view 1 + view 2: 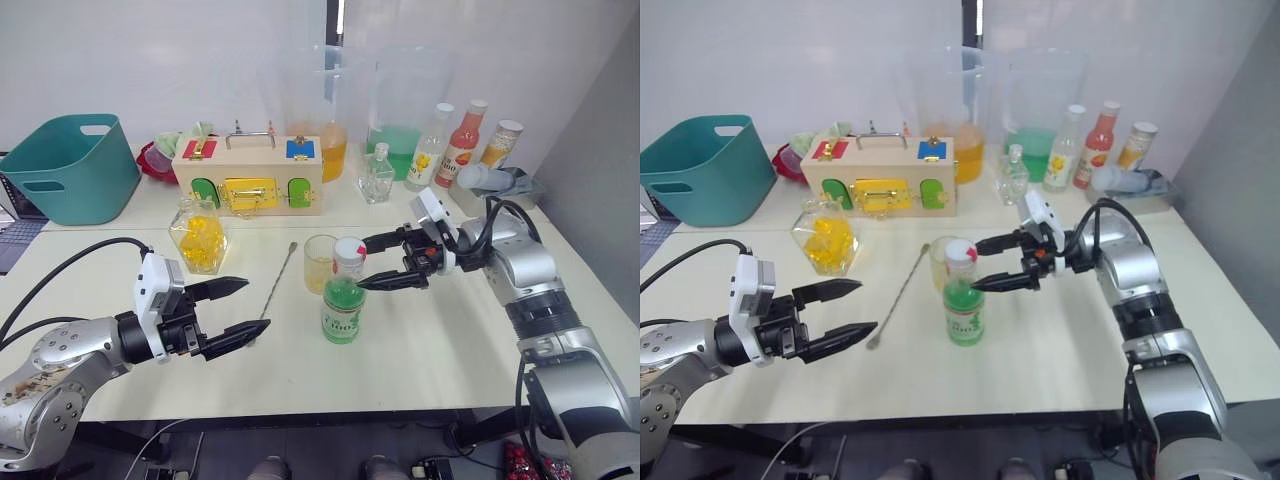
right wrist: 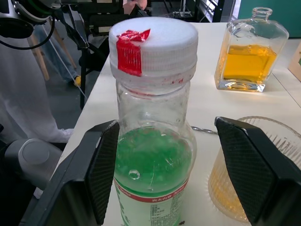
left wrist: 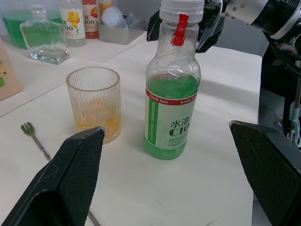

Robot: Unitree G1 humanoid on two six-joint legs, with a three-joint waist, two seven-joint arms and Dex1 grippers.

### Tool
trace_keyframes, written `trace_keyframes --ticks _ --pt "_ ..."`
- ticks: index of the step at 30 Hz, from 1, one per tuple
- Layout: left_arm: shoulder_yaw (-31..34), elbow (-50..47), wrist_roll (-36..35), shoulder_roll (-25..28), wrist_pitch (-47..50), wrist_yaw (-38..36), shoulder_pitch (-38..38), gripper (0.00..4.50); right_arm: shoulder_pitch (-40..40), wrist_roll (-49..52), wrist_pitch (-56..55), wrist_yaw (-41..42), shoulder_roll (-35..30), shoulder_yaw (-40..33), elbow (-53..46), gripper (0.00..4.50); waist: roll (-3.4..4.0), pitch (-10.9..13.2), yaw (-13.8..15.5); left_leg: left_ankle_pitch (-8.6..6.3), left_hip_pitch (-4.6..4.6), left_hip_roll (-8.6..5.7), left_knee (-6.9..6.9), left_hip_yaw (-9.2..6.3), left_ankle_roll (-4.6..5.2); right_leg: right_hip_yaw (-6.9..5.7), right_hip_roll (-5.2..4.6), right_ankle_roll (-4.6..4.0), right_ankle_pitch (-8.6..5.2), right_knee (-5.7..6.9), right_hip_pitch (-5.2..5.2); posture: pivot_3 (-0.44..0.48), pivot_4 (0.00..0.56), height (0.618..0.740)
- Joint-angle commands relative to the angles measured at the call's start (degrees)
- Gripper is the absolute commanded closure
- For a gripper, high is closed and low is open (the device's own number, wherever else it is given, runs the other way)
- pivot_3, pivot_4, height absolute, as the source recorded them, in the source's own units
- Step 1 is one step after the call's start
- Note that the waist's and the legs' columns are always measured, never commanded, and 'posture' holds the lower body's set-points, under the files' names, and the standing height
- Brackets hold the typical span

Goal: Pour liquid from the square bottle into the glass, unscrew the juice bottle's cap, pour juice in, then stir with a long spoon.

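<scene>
A: On the surface [image 1: 440,330], centre: juice bottle [image 1: 343,300], upright, pale green juice [image 3: 171,89] filling the lower part, cap [image 2: 153,42] on, white with a red tape strip. Position relative to the right gripper [image 1: 378,262]?

B: Right gripper: part open, holding nothing, level with the bottle neck; fingertips just beside the neck on its right side, not touching. In the right wrist view the bottle neck stands between the two fingers with gaps on both sides.

A: Left gripper [image 1: 238,310]?

B: Wide open, empty, well above the front of the surface, left of the bottle and apart from it. Long spoon [image 1: 277,281] lies flat beside its lower finger, running away toward the wooden latch box [image 1: 250,175].

A: Glass [image 1: 319,262]?

B: Just behind and left of the juice bottle, near it. Left wrist view shows its ribbed wall and a shallow layer of yellow-orange liquid [image 3: 96,123].

A: Square bottle [image 1: 198,235]?

B: Upright, left of the spoon, yellow contents; neck appears open in the right wrist view.

A: Open room?

B: Bare surface in front of and to the right of the juice bottle, up to the front edge. Back edge crowded: teal tub [image 1: 68,165], pitchers, bottles.
</scene>
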Motion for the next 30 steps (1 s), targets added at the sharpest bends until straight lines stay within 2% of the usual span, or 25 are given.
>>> trace_keyframes --ticks 1,10,17,20,23,26,30 --pt "3.0 -1.1 -1.8 1.8 0.2 -0.3 -0.3 0.0 -2.4 1.7 0.2 3.2 0.6 0.5 -0.8 1.08 0.01 0.0 0.0 0.0 -0.01 0.01 0.0 0.0 0.0 0.0 0.01 -0.01 0.0 0.0 -0.03 0.0 0.15 0.74" --pt "2.4 -0.7 -1.8 2.4 -0.3 -0.4 -0.1 0.0 -3.1 4.7 3.8 3.2 1.4 2.3 -1.7 1.08 0.02 0.0 -0.2 -0.01 -0.03 0.06 -0.02 0.0 -0.03 0.0 0.06 -0.06 0.03 0.02 -0.09 0.0 0.15 0.74" --pt "0.6 -0.8 -0.8 2.0 -0.7 -0.7 0.0 0.0 -1.7 6.7 8.9 3.2 1.0 1.4 -5.2 3.15 0.02 0.0 -0.1 -0.02 -0.08 0.05 -0.02 0.0 -0.03 0.0 0.06 -0.06 0.04 0.03 -0.15 0.0 0.15 0.74" --pt "-0.1 -0.9 -1.0 1.8 -0.7 -0.5 -0.6 0.0 -0.8 6.6 10.0 2.5 0.6 -0.1 -7.3 3.21 0.02 0.0 -0.1 -0.02 -0.22 0.05 -0.02 0.01 -0.03 0.02 0.05 -0.07 0.04 0.07 -0.32 0.0 0.15 0.74" --pt "-0.9 -0.7 -1.0 1.5 -0.8 -0.4 -1.3 0.0 2.1 8.7 14.0 -1.9 -0.5 -3.0 -14.4 3.21 0.02 0.0 0.2 -0.01 -0.38 0.05 -0.02 0.01 -0.04 0.02 0.05 -0.1 0.07 0.13 -0.53 0.0 0.15 0.74" --pt "-1.6 -0.6 -1.0 0.9 -0.9 -0.2 -1.8 0.0 7.0 11.6 19.5 -9.1 -0.8 -6.1 -25.5 3.21 0.02 0.0 0.2 0.01 -0.65 0.04 0.01 0.01 -0.07 0.04 0.03 -0.13 0.1 0.27 -0.84 0.0 0.15 0.74" --pt "-2.5 0.2 -1.3 0.7 -0.7 -1.1 -2.3 0.0 13.2 14.6 26.0 -23.7 0.9 -10.8 -39.4 3.21 0.01 0.0 0.0 0.01 -0.65 0.03 0.02 0.02 -0.07 0.07 0.01 -0.14 0.1 0.48 -0.93 0.0 0.15 0.74"
